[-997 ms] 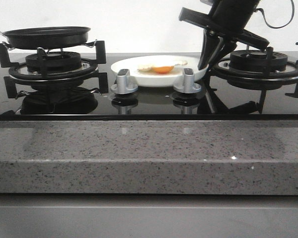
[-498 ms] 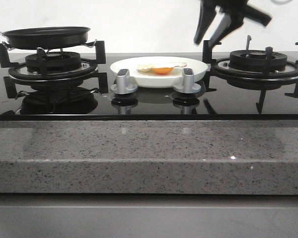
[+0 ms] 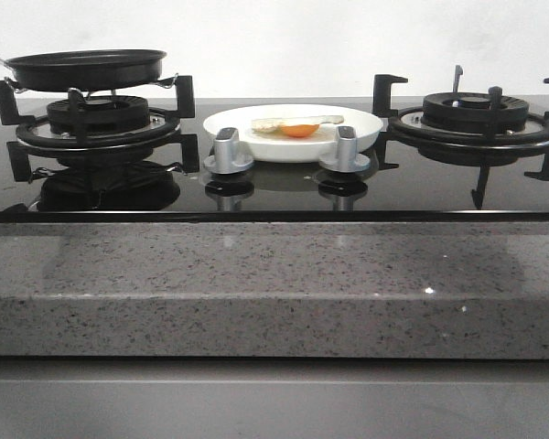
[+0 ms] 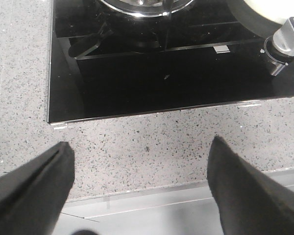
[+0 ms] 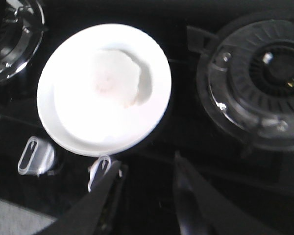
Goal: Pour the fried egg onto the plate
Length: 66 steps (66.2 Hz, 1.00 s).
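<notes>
Right gripper (image 5: 147, 188): fingers apart, nothing between them, looking down at the black glass hob (image 3: 274, 187) just beside the plate (image 5: 63, 117). Blurred in the right wrist view. Left gripper (image 4: 139, 183): fingers spread wide, empty, over the speckled grey stone counter (image 4: 152, 139) at the hob's front edge. Neither arm shows in the front view.

Fried egg (image 3: 297, 125) lies flat on the plate (image 3: 366, 131), yolk down. Long axis runs left-right in the front view, with the thin pale white stretching to both sides and the orange yolk about mid-length. In the right wrist view the egg (image 5: 120, 78) is washed out to a pale blob, so its outline can't be read there.

Plate sits on the hob between the left burner (image 3: 96, 119) and right burner (image 3: 476, 114), directly behind the two silver knobs (image 3: 229, 151). Black frying pan (image 3: 87, 69) rests on the left burner grate, level, well apart from the plate.

Writing: none legible. The knobs carry slot-shaped marks only; a small pale marking on the glass near one knob (image 4: 289, 39) in the left wrist view is too small to read.
</notes>
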### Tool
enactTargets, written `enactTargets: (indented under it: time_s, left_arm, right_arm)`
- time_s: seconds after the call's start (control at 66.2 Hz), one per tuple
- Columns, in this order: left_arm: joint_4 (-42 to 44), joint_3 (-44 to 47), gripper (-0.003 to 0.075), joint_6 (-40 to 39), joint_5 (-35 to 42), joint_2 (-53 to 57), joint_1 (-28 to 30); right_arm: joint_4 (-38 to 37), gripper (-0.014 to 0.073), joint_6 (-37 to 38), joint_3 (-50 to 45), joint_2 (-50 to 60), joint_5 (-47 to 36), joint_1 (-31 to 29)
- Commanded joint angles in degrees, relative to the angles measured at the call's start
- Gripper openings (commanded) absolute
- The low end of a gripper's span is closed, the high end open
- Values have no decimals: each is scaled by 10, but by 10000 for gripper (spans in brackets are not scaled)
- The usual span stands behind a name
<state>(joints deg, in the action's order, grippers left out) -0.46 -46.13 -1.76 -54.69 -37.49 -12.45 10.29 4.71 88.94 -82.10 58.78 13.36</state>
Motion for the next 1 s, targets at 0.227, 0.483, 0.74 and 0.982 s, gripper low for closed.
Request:
enactTargets:
  time_s: [0.227, 0.483, 0.74, 0.982]
  left_arm:
    - [-1, -14, 554, -6, 38, -2, -4]
    - [-1, -14, 554, -6, 38, -2, -4]
    - [-1, -14, 554, -6, 38, -2, -4]
    - [-1, -14, 554, -6, 38, -2, -4]
  right_arm:
    - [-30, 267, -32, -232, 316, -54, 0]
    - [-37, 267, -32, -362, 514, -43, 0]
    - [-37, 267, -32, -384, 550, 20, 0]
    - [-37, 267, -32, -384, 550, 27, 0]
